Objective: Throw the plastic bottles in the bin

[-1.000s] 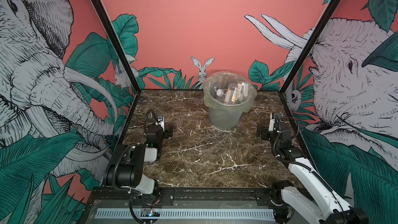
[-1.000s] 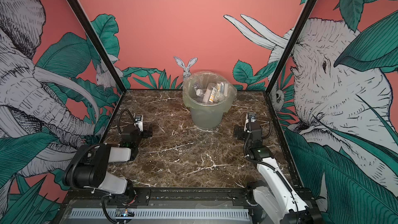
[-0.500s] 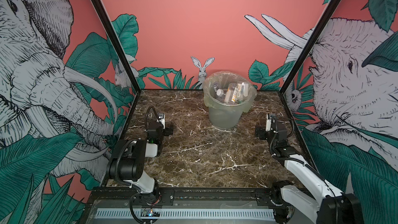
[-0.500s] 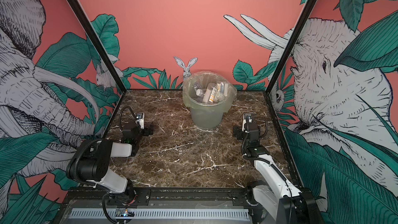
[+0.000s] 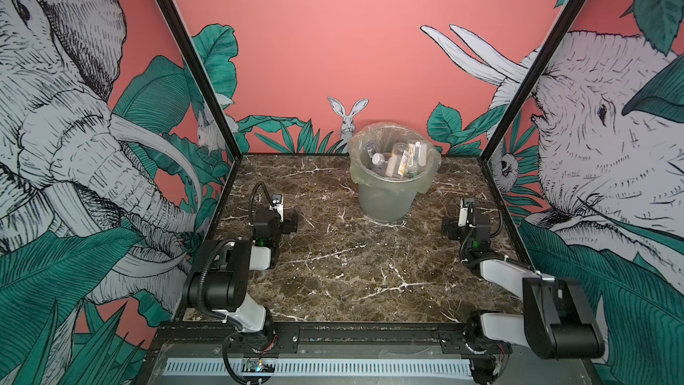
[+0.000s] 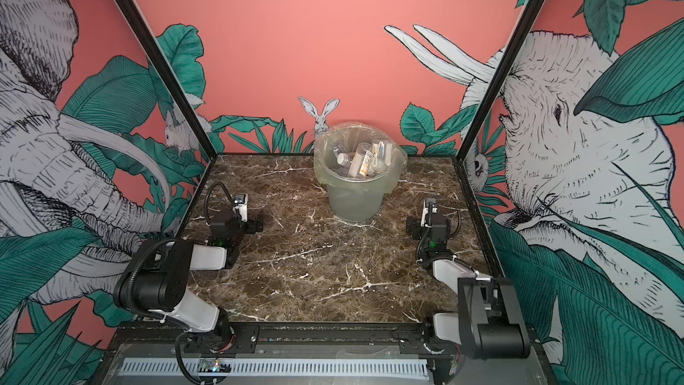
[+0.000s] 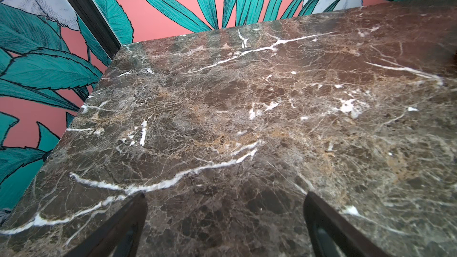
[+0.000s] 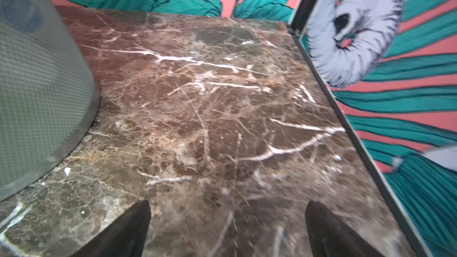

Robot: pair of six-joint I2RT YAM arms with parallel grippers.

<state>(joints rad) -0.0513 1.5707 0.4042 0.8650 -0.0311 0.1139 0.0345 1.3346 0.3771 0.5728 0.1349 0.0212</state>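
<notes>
Right wrist view: bin (image 8: 42,90) cut off, contents seemingly a blur.

At the table's (image 5: 351,272) twelve o'clock, the plastic bottles (image 5: 393,160) in the bin (image 5: 388,200) are too small to count, the lower ones clouded by its wall. The wrist views cut off the left end effector (image 7: 223,197) and the right end effector (image 8: 227,205) behind their tips.

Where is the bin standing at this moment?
In both top views the bin stands at the back of the marble table, slightly right of centre, before the painted rabbit.
</notes>
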